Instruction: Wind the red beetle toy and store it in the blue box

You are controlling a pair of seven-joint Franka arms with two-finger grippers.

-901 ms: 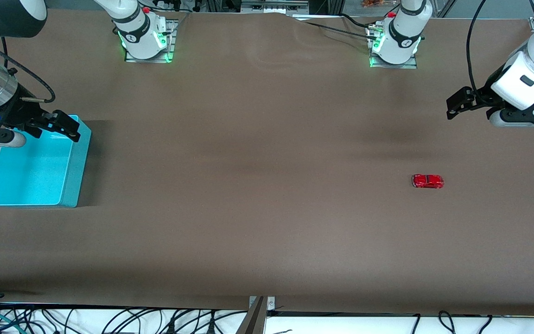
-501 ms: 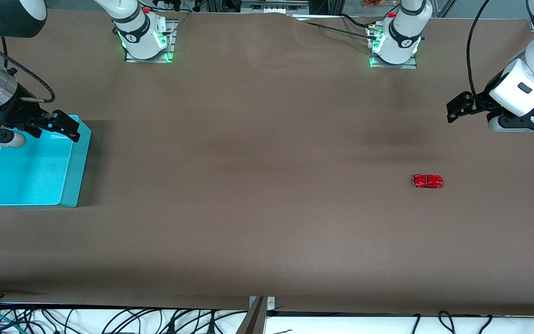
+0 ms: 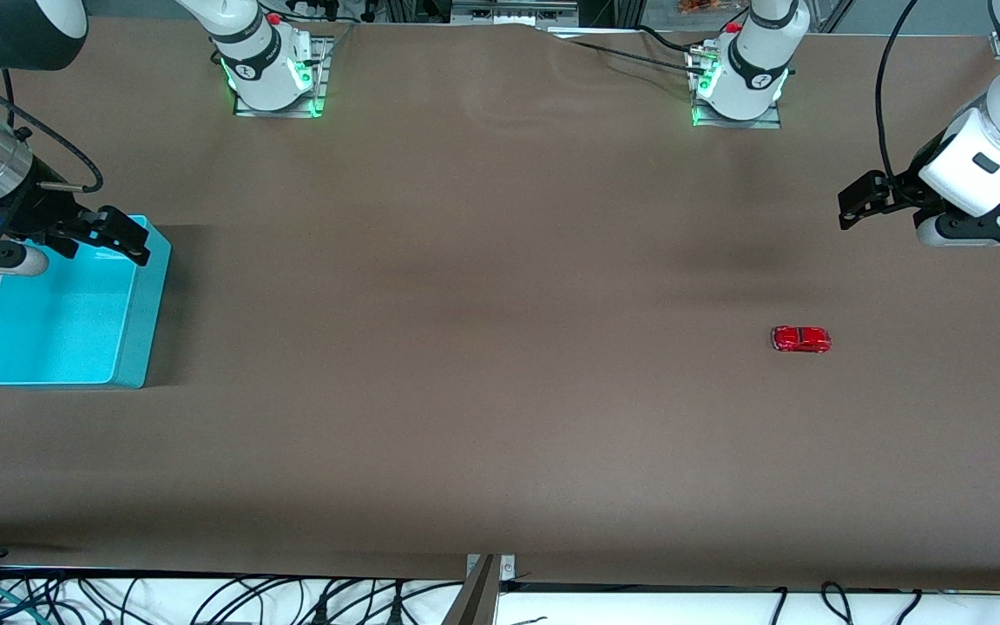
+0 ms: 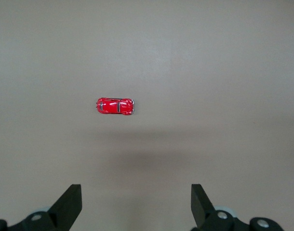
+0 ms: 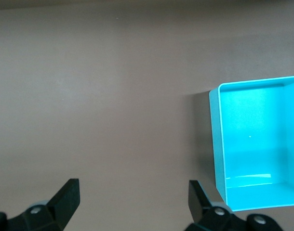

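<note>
Front view: red beetle toy (image 3: 801,339) is seen alone on the table, toward the left arm's end, long axis along the table's length. Left gripper (image 3: 865,208) hangs nearest, wide open, empty. Right gripper (image 3: 101,234) waits, agape, over blue box (image 3: 142,321).

Left wrist view: toy (image 4: 116,106) is seen crosswise ahead of the spread fingers (image 4: 70,204).

Right wrist view: box (image 5: 215,144) is seen empty.

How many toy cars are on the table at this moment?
1. The red beetle toy sits on the bare brown table toward the left arm's end, well apart from the blue box. Nothing visible could hide another.
</note>
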